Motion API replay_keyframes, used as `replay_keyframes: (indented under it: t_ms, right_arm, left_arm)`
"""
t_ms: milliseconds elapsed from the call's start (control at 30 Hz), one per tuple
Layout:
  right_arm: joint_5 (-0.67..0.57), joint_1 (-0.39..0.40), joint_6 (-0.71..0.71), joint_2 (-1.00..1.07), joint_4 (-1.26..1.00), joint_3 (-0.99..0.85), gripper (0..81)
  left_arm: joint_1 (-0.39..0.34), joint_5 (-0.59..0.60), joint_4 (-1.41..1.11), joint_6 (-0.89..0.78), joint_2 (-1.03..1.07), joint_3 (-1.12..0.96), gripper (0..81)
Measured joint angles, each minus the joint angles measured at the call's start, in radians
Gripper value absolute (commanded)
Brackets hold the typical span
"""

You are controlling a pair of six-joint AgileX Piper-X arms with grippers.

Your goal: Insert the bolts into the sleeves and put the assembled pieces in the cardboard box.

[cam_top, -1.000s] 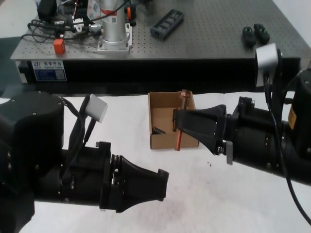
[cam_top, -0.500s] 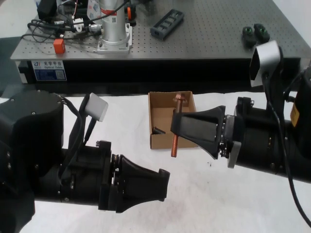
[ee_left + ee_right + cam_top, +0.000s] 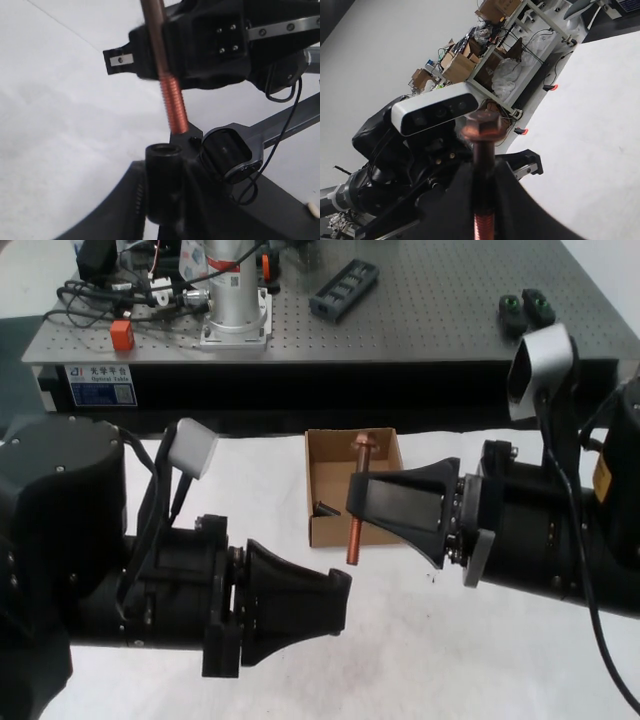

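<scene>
My right gripper is shut on a copper bolt, which it holds upright, head up, over the front edge of the cardboard box. In the right wrist view the bolt's hex head stands above the fingers. My left gripper sits low at front left, shut on a black sleeve with its opening up. In the left wrist view the bolt's threaded tip hangs just above and slightly beside the sleeve's mouth.
A small black piece lies inside the box. White cloth covers the near table. Behind stands a perforated bench with a metal post, an orange block, a black tray and cables.
The bolt swung from tilted to upright as my right gripper shifted a little left and toward me. My left gripper rose slightly toward the bolt's tip.
</scene>
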Motion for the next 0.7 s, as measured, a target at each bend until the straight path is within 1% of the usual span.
replay_keyframes:
  t_ms: [167,600,700]
  right_arm:
    - [0.003,0.034,0.004,0.007,-0.011,0.000,2.8]
    - [0.048,0.033,0.004,0.019,-0.024,0.000,2.8]
    - [0.047,0.036,0.004,0.021,-0.018,0.000,2.8]
  left_arm:
    - [0.000,0.000,-0.015,-0.004,0.002,0.000,0.6]
    - [0.000,-0.027,-0.069,-0.015,0.005,0.000,0.6]
    - [0.000,-0.052,-0.071,-0.015,0.005,0.000,0.6]
